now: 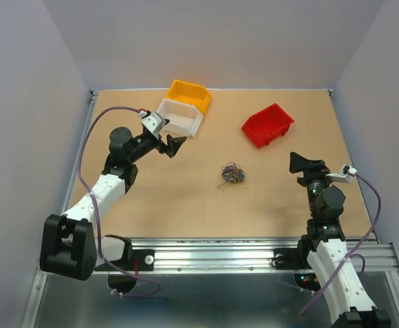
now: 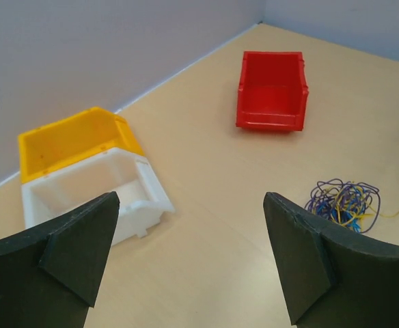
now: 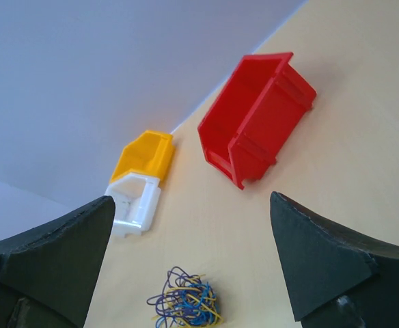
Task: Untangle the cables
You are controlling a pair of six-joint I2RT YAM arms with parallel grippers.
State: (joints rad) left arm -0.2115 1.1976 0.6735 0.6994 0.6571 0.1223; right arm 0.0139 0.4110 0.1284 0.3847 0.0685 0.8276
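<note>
The cables [image 1: 231, 173] lie as one small knotted clump of purple, yellow and blue strands near the middle of the wooden table. My left gripper [image 1: 171, 145] hovers to the clump's upper left, open and holding nothing. In the left wrist view the cables [image 2: 343, 205] sit just beyond the right finger of my left gripper [image 2: 189, 198], outside the jaws. My right gripper [image 1: 305, 171] is off to the clump's right, also open and holding nothing. The right wrist view shows the cables [image 3: 186, 305] low between the spread fingers of my right gripper [image 3: 191, 198], well ahead of them.
A red bin [image 1: 268, 125] stands at the back right. A yellow bin [image 1: 188, 92] and a white bin [image 1: 179, 116] sit together at the back, close to my left gripper. A metal rail [image 1: 254, 256] runs along the near edge.
</note>
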